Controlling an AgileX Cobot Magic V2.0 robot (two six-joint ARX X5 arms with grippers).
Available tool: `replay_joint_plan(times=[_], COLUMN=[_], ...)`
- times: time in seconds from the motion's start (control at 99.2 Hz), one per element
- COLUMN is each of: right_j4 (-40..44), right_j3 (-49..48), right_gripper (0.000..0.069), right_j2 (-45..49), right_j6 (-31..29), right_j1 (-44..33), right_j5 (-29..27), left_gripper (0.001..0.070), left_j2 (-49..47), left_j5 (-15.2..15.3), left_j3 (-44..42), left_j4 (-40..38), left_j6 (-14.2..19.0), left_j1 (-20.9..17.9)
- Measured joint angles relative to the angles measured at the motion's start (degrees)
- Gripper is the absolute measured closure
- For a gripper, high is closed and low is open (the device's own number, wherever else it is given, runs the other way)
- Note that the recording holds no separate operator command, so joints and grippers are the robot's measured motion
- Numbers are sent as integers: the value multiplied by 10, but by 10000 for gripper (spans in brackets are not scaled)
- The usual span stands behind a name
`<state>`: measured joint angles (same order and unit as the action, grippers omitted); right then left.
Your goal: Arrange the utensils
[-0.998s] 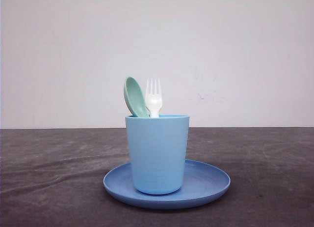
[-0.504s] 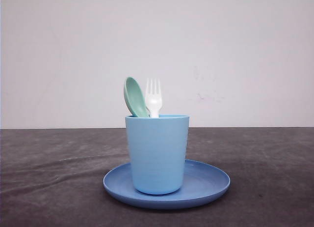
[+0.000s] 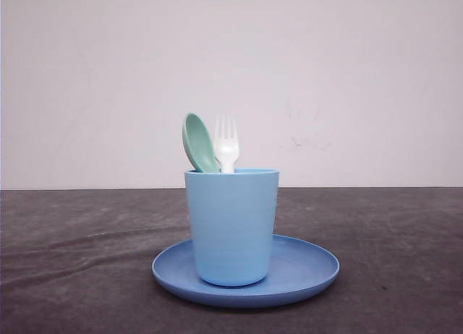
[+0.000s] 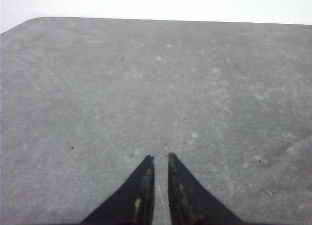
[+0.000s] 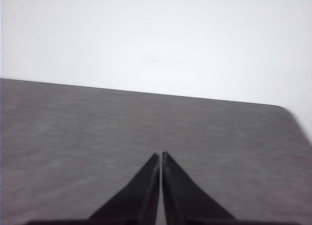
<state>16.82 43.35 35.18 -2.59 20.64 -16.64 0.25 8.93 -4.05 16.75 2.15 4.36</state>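
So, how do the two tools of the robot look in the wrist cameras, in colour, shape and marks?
Both are black, each with two flat fingers that taper to sharp points. The left tool has small yellowish scuffs on its fingers, with a narrow gap between them. The right tool looks plain matte black, with no marks visible. No cables or labels can be seen on either.

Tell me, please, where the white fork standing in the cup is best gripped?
Probably at the neck just below the tines of the fork, coming from above: it stands upright in the cup, handle hidden inside, with the spoon close beside it.
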Motion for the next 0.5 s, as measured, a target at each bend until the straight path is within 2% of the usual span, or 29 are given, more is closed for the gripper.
replay_joint_plan(times=[0.111, 0.232, 0.504], right_j4=[-45, -68, -103], right_j3=[-68, -153, -341], right_gripper=[684, 684, 684], right_j2=[-43, -109, -258], right_j6=[18, 24, 26], right_j1=[-98, -162, -194], right_j5=[63, 118, 152], left_gripper=[684, 684, 684], left_j2=[0, 0, 0], left_j5=[0, 0, 0], left_j3=[0, 0, 0], left_j4=[0, 0, 0], left_j6=[0, 0, 0], left_j1=[0, 0, 0])
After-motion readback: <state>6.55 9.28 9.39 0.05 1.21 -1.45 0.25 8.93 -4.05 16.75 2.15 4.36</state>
